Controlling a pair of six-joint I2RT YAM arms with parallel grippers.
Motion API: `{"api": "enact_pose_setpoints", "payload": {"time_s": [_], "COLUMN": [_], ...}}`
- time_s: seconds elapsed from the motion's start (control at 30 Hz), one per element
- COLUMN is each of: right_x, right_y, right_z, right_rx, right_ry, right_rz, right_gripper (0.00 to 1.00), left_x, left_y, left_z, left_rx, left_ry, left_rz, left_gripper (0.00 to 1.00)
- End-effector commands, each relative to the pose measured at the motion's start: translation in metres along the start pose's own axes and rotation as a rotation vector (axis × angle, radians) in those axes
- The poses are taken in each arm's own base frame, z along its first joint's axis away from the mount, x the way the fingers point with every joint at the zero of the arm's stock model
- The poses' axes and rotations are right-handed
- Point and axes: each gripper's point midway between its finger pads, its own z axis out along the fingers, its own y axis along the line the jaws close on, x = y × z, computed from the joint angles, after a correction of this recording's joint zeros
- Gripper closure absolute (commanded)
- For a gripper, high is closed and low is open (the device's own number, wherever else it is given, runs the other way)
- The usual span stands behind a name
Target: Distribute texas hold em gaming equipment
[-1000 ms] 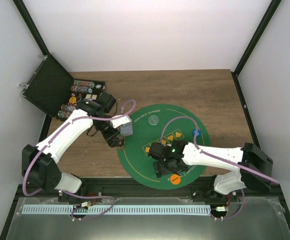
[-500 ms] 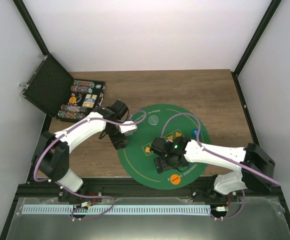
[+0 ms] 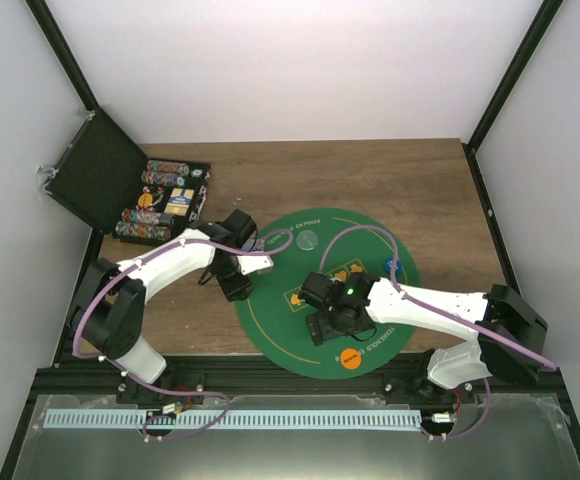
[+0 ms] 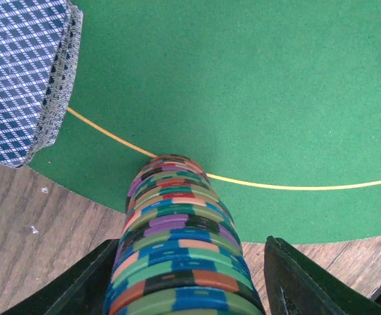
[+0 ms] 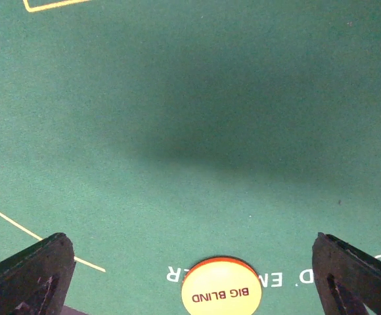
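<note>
- Chip stack (image 4: 177, 230): a column of many-coloured tokens sits between the jaws of my left gripper (image 4: 184, 279), which are closing on its two sides. This is the piece of the equipment I am handling now.
- The far end of the stack is at the border of the green mat (image 4: 256, 92), near the yellow line. I cannot tell whether it touches the felt or hangs just above it.
- Just beside it, to the left in the wrist view, is the deck of cards (image 4: 20, 79), backs up, half over the mat's rim.
- My right gripper (image 5: 190, 252) has its jaws wide apart with nothing between them, low over the felt, near the Big Blind button (image 5: 221, 293).
- In the top view, the black case (image 3: 160, 200) with more chip rows is open on the wooden table (image 3: 370, 180), well apart from the mat.
- My judgement: the step in hand is grasping this stack for one player's place. The next move calls for closing the jaws on it so the column does not fall, keeping away from the deck.
</note>
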Motion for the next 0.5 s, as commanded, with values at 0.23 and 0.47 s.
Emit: {"api": "enact_pose_setpoints", "payload": {"time_s": [0.23, 0.47], "right_x": [-0.008, -0.018], "right_y": [0.0, -0.007], "right_z": [-0.004, -0.004], "right_rx": [-0.009, -0.044], "right_ry": [-0.025, -0.054], "right_rz": [-0.005, 0.017], "right_gripper": [0.0, 0.0], "left_x": [-0.007, -0.007], "left_y": [0.001, 0.002], "left_z": [-0.001, -0.013], "left_rx": [0.002, 0.002], "left_ry": [-0.001, 0.024], "left_rz": [0.015, 0.012], "left_gripper": [0.76, 1.0]}}
